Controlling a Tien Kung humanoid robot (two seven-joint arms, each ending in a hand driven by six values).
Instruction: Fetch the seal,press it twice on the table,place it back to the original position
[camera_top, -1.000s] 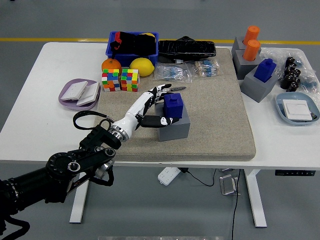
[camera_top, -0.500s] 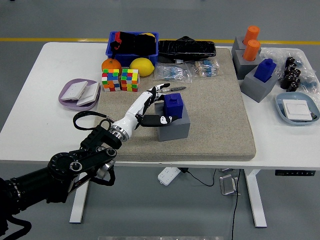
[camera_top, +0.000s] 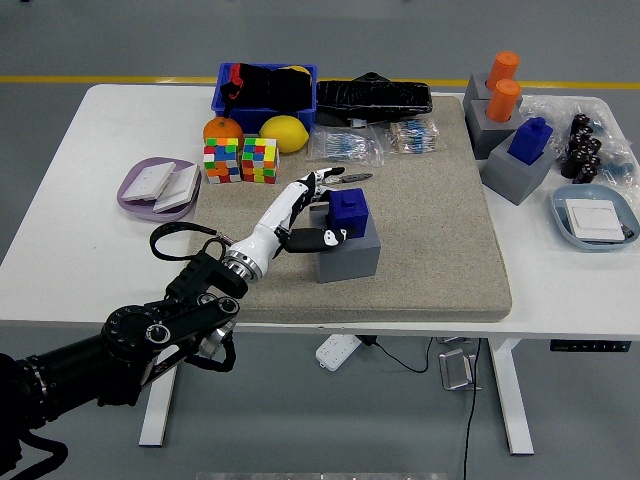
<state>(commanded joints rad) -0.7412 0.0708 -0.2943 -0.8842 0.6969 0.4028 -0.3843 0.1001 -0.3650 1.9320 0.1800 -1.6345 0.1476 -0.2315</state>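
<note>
Purple tray (camera_top: 131, 196) sitting far left on the white table (camera_top: 60, 230), holding flat white pieces. Just right of it, two colour cubes (camera_top: 240, 160) standing side by side, with an orange (camera_top: 221, 129) and a lemon (camera_top: 284, 132) behind them, and a blue bin (camera_top: 264, 87) of dark items at the far edge.

Left arm (camera_top: 150, 330) coming in from the lower left, reaching up and over the grey mat (camera_top: 430, 230). Left hand (camera_top: 305, 212) lying against the left side of the blue seal (camera_top: 348, 211): fingers (camera_top: 322, 181) spreading around its far-left side, thumb (camera_top: 322, 239) pressing in at the near-left. Whether the grip is truly closing on the seal, cannot tell. Seal sitting upright in its grey holder block (camera_top: 350, 252), mid-mat.

Behind the seal, clear packets (camera_top: 345, 148) and a black tray (camera_top: 373, 97) lying along the mat's far edge.

Further right, two orange seals (camera_top: 503, 85) standing in grey blocks, and a second blue seal (camera_top: 530, 139) sitting in its own grey block. Far right, a cluster of small black parts (camera_top: 584, 146) and a light blue dish (camera_top: 598, 218) carrying a white piece.
</note>
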